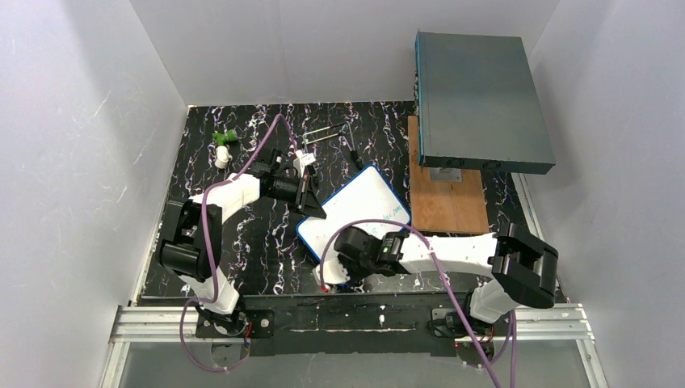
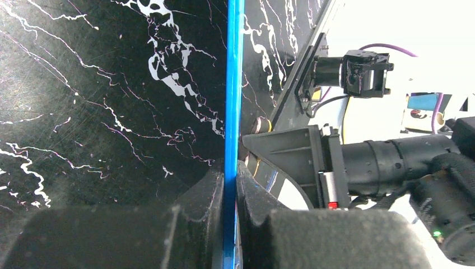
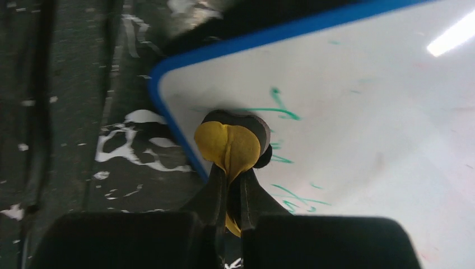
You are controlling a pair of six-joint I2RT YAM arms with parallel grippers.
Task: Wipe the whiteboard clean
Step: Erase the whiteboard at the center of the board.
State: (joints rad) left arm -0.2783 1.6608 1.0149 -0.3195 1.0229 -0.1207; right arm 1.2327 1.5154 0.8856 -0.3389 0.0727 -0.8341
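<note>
**Right claw** (image 3: 234, 178): jaws closed tight on a yellow pad (image 3: 228, 143) with a dark backing. The pad's face presses on the whiteboard (image 3: 364, 129) directly ahead of the fingertips. It sits just inside the rounded corner of the blue frame (image 3: 168, 120), which lies to the claw's left.

**Left claw** (image 2: 231, 182): jaws pinched on the frame's edge, which runs straight ahead of it. The black marbled table (image 2: 84, 112) lies to one side of that edge.

**Progress, as judged:** wiping is under way but incomplete. Green strokes (image 3: 277, 109) show just beyond and to the right of the pad. The surface farther right looks mostly clean apart from faint smudges.

**Orientation:** the board sits between the two claws. Its long axis is parallel to the edge the left claw holds, running from the corner beside the right claw back toward that claw and to its right. The board is tipped up.
</note>
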